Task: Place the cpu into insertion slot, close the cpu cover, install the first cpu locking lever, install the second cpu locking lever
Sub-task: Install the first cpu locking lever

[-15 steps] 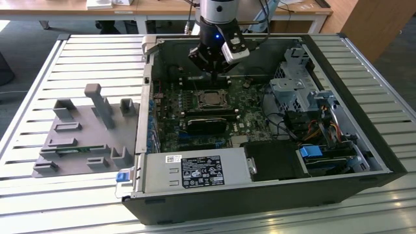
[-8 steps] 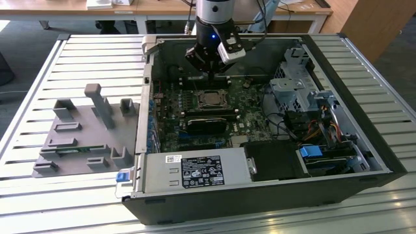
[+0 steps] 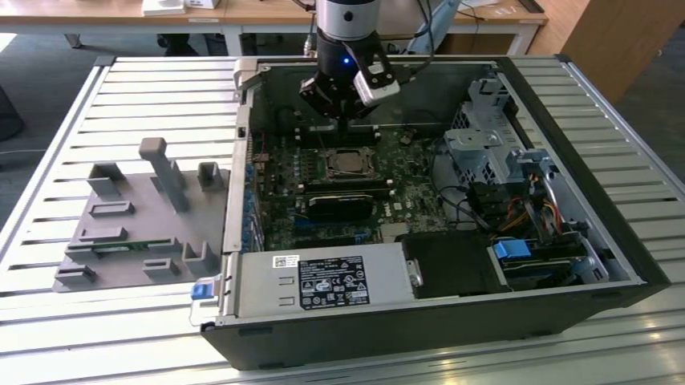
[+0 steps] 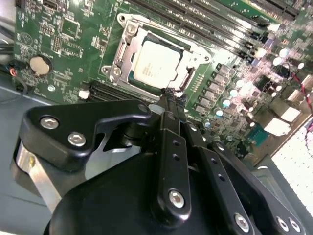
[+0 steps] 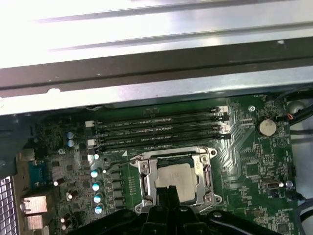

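Two of the four steps looked finished from my remote station. The cpu [image 4: 154, 61] lay flat in its socket with its dull top exposed. The cover [image 4: 128, 32] lay down around it, its window framing the chip. Both wrist views showed the same arrangement.

In the exterior view the cpu sat near the middle of the motherboard [image 3: 278, 192], at 6 o'clock from the gripper [image 3: 340, 116], which hung above the board inside the open case [image 3: 428, 337]. The claw's fingers were pressed together with nothing between them. In the second wrist view their joined tip lay close to one edge of the cover, and I could not tell whether it touched.

In the first wrist view a thin wire lever [image 5: 131, 156] stuck out past one corner of the socket. I judged it not yet hooked down, though the wire was too fine for me to be sure. I therefore counted both lever steps as left to do.

Outside the case, a grey tray [image 3: 118, 233] lay at 9 o'clock. The power supply [image 3: 321, 281] sat at 6 o'clock from the socket.
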`<state>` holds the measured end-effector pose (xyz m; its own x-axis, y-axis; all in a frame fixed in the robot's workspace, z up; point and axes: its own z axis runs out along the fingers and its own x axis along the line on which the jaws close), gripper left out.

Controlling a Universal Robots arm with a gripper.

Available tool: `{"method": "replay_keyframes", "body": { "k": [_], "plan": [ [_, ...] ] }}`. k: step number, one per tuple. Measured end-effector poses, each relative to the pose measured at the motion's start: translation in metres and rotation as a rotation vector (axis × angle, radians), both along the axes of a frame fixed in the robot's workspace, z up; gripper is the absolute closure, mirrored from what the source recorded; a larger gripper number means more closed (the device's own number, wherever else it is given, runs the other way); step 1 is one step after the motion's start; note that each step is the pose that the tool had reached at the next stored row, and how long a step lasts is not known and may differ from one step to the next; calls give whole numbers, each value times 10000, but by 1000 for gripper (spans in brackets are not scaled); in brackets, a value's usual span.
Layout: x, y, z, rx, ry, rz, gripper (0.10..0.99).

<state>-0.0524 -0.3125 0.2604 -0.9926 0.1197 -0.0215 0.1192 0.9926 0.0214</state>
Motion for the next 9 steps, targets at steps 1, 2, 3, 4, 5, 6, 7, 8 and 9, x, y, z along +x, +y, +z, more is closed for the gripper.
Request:
{"method": "replay_keyframes", "body": {
  "k": [1,2,3,4,5,6,7,8,9],
  "plan": [
    [-5,0,0,-1,0,110,969],
    [-8,-1,-1,0,0,233,969],
    [-10,-1,-2,-1,1,378,969],
    [-12,-1,-3,-2,1,517,969],
    [-17,-1,-4,-2,1,655,969],
    [-24,-1,-6,-1,1,759,969],
    [-37,-1,-8,-1,0,829,969],
    [-51,0,-11,0,0,888,969],
    [-67,-1,-14,0,1,944,969]
  ]
}}
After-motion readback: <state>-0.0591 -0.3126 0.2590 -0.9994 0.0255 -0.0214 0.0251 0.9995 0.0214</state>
